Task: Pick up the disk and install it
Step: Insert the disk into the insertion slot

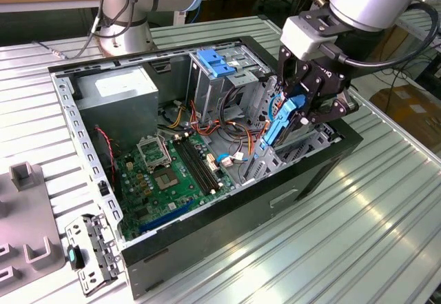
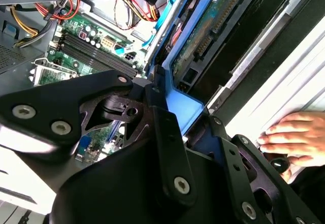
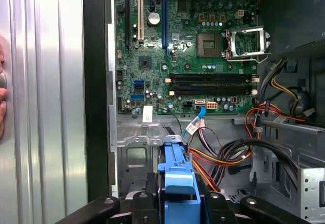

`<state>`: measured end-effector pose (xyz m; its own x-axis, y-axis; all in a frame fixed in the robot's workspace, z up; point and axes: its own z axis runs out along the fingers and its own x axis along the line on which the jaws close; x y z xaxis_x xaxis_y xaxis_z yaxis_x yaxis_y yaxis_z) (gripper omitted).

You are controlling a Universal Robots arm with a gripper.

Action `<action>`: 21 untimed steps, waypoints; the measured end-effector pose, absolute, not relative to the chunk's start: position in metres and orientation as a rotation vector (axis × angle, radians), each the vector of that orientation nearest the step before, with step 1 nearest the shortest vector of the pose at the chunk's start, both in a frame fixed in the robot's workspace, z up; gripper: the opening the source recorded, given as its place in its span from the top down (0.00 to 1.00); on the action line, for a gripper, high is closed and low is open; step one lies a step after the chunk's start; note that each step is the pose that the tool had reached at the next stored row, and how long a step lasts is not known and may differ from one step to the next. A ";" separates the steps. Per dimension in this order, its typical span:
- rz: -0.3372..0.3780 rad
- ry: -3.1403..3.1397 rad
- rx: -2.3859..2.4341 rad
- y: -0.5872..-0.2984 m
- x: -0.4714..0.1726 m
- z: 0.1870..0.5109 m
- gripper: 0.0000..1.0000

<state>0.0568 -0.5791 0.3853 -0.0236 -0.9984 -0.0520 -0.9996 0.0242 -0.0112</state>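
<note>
Shiny ribbed metal for the table, dull grey sheet metal on the case, smooth blue plastic on the disk, matt black gripper.

bright light, white glare streaks across the ribbed table.

Robotics lab: ribbed metal worktable, opened computer case, another robot arm's base, cardboard box.

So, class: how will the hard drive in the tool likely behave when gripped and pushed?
Probably stiff: the hard drive hangs unbent below the tool. Its smooth blue plastic rail may slip. Its bare circuit board looks fragile.
</note>
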 end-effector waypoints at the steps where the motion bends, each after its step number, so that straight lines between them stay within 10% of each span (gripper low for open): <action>1: 0.044 2.215 -2.163 -0.579 0.057 0.385 0.63; 21: 0.045 2.216 -2.163 -0.579 0.057 0.386 0.56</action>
<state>0.0573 -0.5791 0.3858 -0.0236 -0.9984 -0.0520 -0.9997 0.0242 -0.0105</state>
